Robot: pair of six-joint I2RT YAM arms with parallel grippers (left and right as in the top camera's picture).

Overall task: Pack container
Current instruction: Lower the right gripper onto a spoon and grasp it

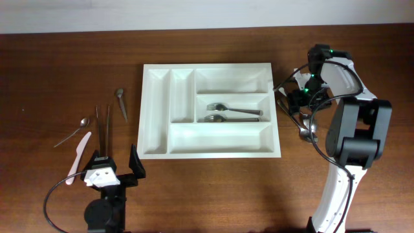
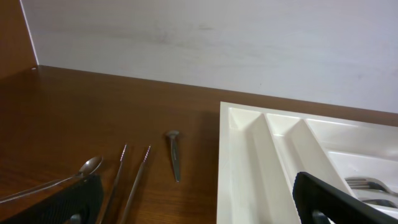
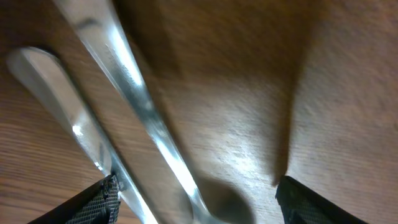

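The container is a white tray with several compartments in the middle of the table; its far left corner shows in the left wrist view. Two metal forks lie in its middle long compartment. My right gripper is low over the table just right of the container. It is open, with a metal utensil handle lying between its fingers and a second handle beside the left finger. My left gripper stands open near the front left, holding nothing.
Left of the container lie a metal spoon, a white plastic knife, two thin metal sticks and a short metal piece. A spoon bowl shows below the right gripper. The right arm base stands at the right.
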